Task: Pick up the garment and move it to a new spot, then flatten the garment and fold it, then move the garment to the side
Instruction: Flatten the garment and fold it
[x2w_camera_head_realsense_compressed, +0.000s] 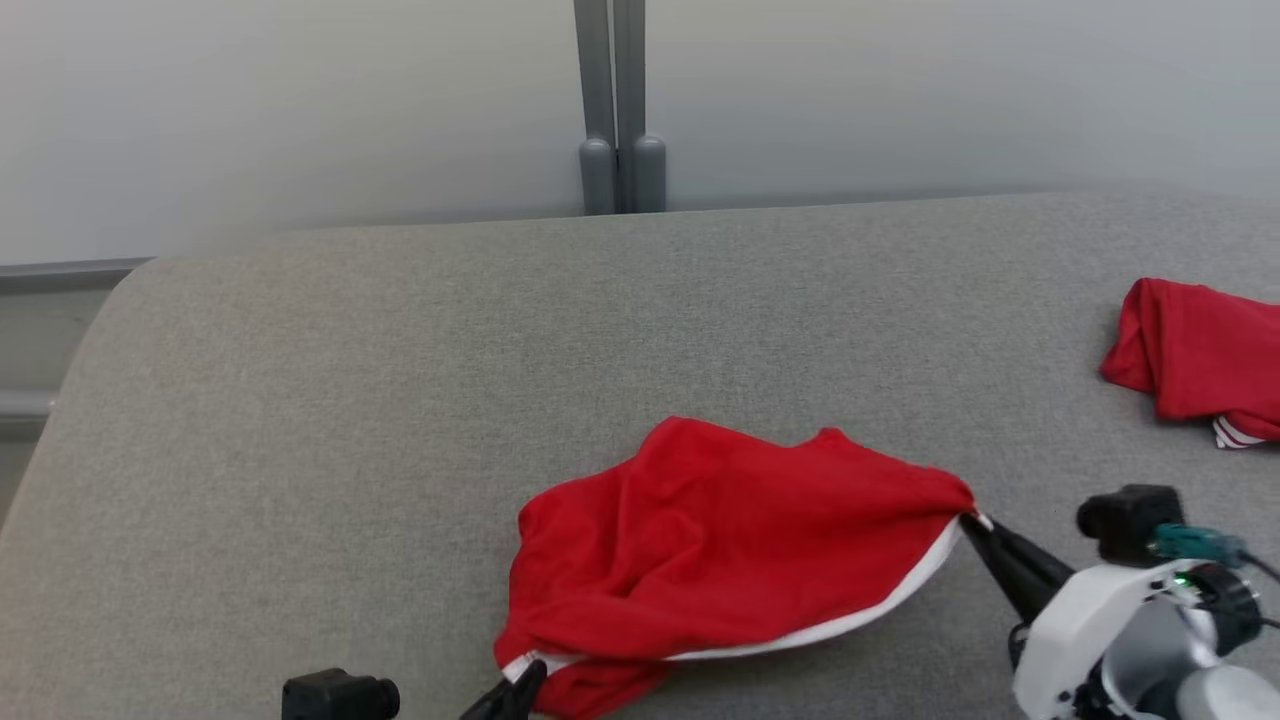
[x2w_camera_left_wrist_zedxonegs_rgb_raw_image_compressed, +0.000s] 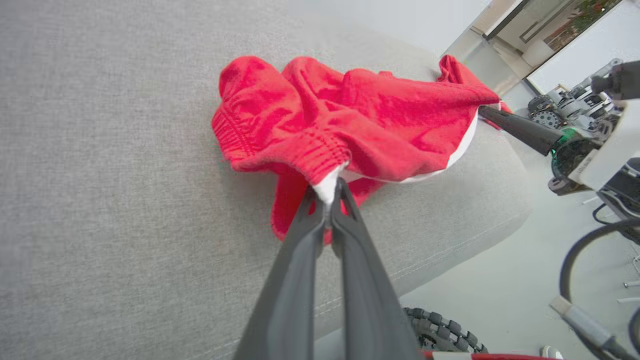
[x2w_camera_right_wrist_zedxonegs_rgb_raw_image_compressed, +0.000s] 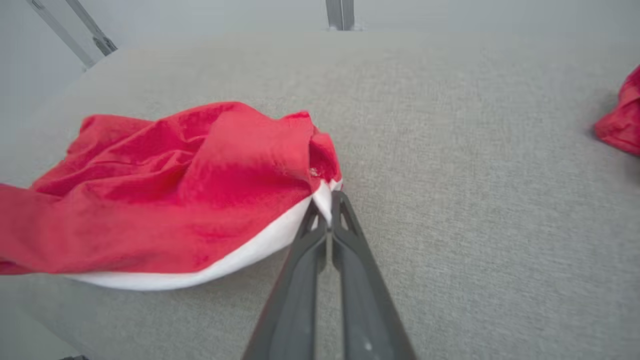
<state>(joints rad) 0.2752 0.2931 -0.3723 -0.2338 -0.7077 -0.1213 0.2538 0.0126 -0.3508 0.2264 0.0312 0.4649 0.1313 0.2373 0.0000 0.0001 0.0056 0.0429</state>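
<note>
While it lies crumpled on the near part of the grey upholstered surface (x2w_camera_head_realsense_compressed: 400, 420), the red garment (x2w_camera_head_realsense_compressed: 720, 540) is pinched at two of its ends. Its cloth is bunched into soft folds. A white band (x2w_camera_head_realsense_compressed: 850, 620) runs in a shallow curve along the edge nearest the robot. In the left wrist view a gathered, elastic-looking hem shows just above the point where the cloth is gripped.

At the garment's lower left end, the left gripper (x2w_camera_head_realsense_compressed: 525, 682) has its two dark fingers pressed together on a white-edged corner, with no gap between them beyond the cloth itself. At the garment's right end, the right gripper (x2w_camera_head_realsense_compressed: 975, 525) is likewise closed tight on a white-tipped corner, its fingers pointing up and to the left in the head view. The white band spans from one grip to the other. Whether the pinched corners are raised off the surface I cannot tell.

Well apart from this, near the surface's right edge, a second red garment (x2w_camera_head_realsense_compressed: 1195, 355) lies in a heap. Beyond the far edge a grey post (x2w_camera_head_realsense_compressed: 618, 100) stands against a pale wall. Below the surface's rounded front edge, the left wrist view catches a black tyre (x2w_camera_left_wrist_zedxonegs_rgb_raw_image_compressed: 440, 330).
</note>
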